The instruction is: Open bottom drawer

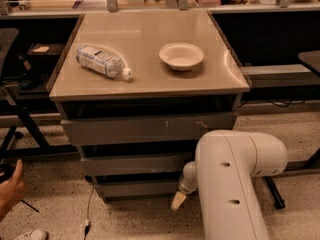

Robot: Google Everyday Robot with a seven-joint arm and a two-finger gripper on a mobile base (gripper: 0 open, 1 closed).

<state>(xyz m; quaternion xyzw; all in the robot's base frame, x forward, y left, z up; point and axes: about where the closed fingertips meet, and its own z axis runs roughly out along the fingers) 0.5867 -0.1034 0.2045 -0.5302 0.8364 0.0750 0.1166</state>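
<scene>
Desk: a desk with a smooth beige top is seen in the middle of the camera view, and three grey drawer fronts are stacked below its top.
Bottle: a plastic bottle is laid on its side on the left part of the top, with the white cap turned toward the front right.
Bowl: a pale shallow bowl is placed upright on the right part of the top, well apart from the bottle.
Top drawer: the largest grey front is marked with some pale scratches.
Middle drawer: the middle grey front is found directly under it.
Bottom drawer: the bottom drawer is the lowest front, flat and without a handle, just above the speckled floor. It cannot be told whether it is pulled out at all.
Arm: a thick white arm is seen at the lower right, in front of the right side of the drawers.
Gripper: the gripper is held low, at the right end of the bottom drawer front, with its pale tip pointed down and to the left. It is fully open and does not hold the drawer, but it cannot be told whether the drawer is touched by it.
Person: a hand is seen at the lower left edge, well apart from the desk.
</scene>
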